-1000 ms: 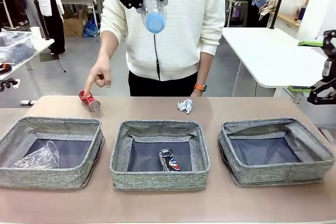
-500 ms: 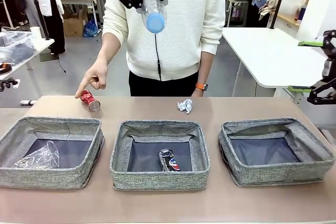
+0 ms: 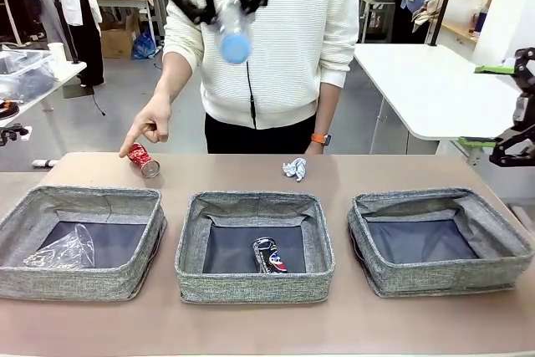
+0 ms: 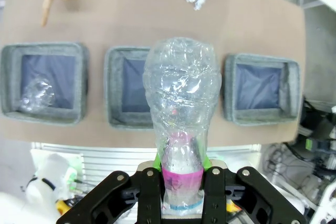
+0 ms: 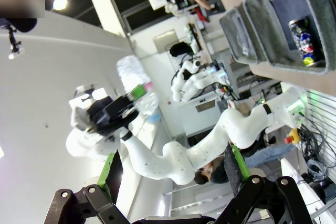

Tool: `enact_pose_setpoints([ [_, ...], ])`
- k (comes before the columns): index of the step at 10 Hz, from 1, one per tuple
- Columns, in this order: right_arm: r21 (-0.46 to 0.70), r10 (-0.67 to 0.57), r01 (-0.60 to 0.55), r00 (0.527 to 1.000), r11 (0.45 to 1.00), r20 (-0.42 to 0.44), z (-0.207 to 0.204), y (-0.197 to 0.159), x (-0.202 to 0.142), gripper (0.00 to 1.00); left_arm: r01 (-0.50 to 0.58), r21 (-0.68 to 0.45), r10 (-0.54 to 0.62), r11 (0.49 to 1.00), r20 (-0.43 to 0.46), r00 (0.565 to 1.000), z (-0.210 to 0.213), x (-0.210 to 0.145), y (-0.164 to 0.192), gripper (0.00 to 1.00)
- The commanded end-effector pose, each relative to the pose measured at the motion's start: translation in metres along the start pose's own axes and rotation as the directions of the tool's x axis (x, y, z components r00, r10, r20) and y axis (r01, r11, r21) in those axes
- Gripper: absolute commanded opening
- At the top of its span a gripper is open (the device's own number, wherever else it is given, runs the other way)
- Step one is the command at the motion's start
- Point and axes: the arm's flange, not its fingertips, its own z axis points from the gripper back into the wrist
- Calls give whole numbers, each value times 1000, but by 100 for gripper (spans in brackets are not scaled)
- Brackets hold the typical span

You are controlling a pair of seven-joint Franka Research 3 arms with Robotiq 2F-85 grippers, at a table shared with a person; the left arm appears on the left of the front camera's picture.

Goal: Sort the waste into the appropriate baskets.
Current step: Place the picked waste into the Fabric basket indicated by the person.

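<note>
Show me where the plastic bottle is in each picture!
Front view: the bottle is at the top, left of the middle, held up in front of the person's white jumper.
Left wrist view: the bottle stands in the middle, big and close.
Right wrist view: the bottle is small, left of the middle.
Shared landmark: the middle basket, holding the dark can.

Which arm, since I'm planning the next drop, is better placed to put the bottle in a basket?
Left: the left end effector is shut on the bottle, high above the baskets; the right end effector stands open and empty, off to the side.
</note>
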Motion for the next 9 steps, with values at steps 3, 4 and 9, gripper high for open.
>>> enact_pose_setpoints([
  [3, 19, 12, -12, 1000, 1000, -9, -2, -1, -2, 100, -2, 132, 20, 991, -136, 991, -106, -26, 202, 23],
  [4, 19, 12, -12, 1000, 1000, -9, -2, -1, -2, 100, -45, 182, 73, 982, -147, 986, -124, -34, 243, 23],
  [9, 19, 12, -12, 1000, 1000, -9, -2, -1, -2, 100, -194, 216, 230, 957, -156, 961, -171, -27, 322, 23],
])
